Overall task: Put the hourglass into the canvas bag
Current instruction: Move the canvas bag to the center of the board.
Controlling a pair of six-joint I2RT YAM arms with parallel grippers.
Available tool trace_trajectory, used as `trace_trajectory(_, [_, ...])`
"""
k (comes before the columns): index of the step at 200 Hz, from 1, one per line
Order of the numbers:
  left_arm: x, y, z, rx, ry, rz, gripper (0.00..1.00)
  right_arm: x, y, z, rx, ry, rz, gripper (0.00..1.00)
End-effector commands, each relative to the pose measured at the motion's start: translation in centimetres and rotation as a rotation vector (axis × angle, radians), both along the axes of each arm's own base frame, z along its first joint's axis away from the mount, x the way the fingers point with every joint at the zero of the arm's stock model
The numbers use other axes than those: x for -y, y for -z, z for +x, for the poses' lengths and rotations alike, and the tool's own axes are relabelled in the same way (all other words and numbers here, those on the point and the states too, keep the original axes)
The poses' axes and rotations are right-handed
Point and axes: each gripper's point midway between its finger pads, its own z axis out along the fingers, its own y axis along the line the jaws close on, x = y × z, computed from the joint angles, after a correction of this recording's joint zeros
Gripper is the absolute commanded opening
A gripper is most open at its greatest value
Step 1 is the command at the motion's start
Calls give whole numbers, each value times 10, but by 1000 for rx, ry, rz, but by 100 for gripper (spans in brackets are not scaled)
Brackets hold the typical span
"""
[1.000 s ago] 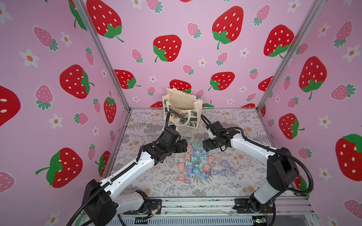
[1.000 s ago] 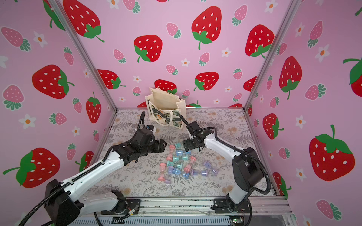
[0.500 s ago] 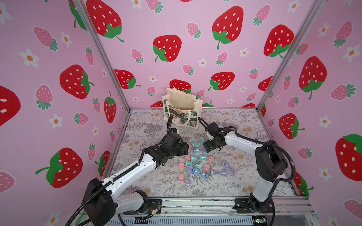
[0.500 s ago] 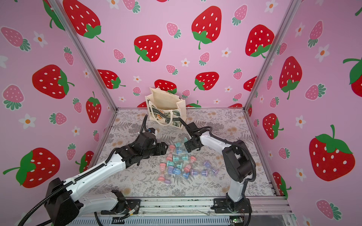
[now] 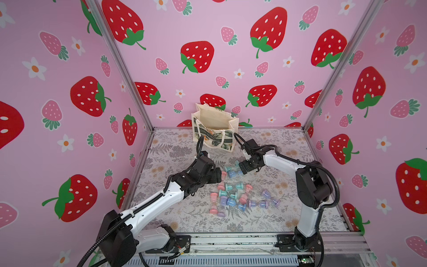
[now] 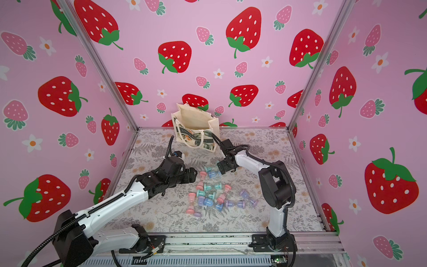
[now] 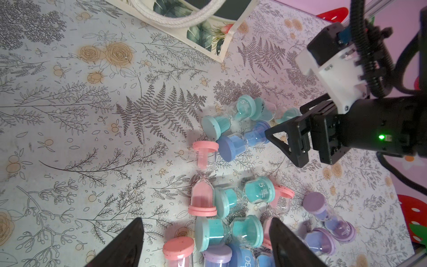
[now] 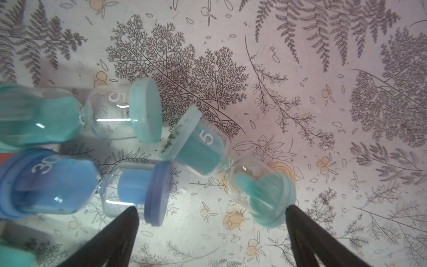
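**A:** One bag [image 5: 213,136] at the back: boxy cream canvas, green leaf print, dark lettered band, cream handles, standing open.

**B:** And the hourglasses [image 5: 231,201]?

**A:** They're lying on the mat [image 5: 180,148] in front of the bag. Small glass bulbs with caps and sand in teal, blue, pink or purple.

**B:** How many?

**A:** Nearest the bag there are three: two teal hourglasses [image 8: 198,150] marked 5 and one blue hourglass [image 8: 53,182] marked 30. The rest are heaped farther out, roughly nine, too tangled for an exact count.

**B:** Grippers?

**A:** Two. The right gripper [image 8: 211,210] is low at those three, jaws spread wide, gripping nothing. The left gripper [image 7: 205,222] is over the heap, jaws also wide, nothing held.
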Motion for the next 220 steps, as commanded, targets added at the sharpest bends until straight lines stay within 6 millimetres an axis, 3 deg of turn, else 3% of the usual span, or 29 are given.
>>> trace_trajectory(1, [-6,-5,1,20,-30,12,86,-4,-11,8,14,-39,14,100])
trace_trajectory(52, [-8,-7,2,24,-32,28,86,-7,-23,23,36,-66,49,100])
trace_trajectory(220, [-11,-13,6,35,-56,41,87,-12,21,50,-26,-245,-81,86])
